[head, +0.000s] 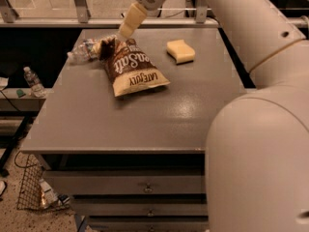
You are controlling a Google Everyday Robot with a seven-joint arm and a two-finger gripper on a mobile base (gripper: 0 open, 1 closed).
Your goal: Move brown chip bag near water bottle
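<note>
The gripper [123, 31], a cream-coloured tip on the big white robot arm [256, 144], hangs over the back left part of the flat grey bench [145, 120]. Its tip is well above the upper end of the large brown and cream-yellow foil chip bag [133, 70]. The jaws are not holding the bag, but I cannot tell whether they are wide or narrow.

The bag lies flat on the bench with its "LATE JULY" end pointing towards the front. Its crumpled brown top is just beside the clear ribbed plastic water bottle [83, 50], which lies on its side near the back left edge.

A small pale yellow sponge [181, 50] sits to the right, apart from the bag. A tiny upright bottle [33, 80] stands on a lower surface left of the bench.
</note>
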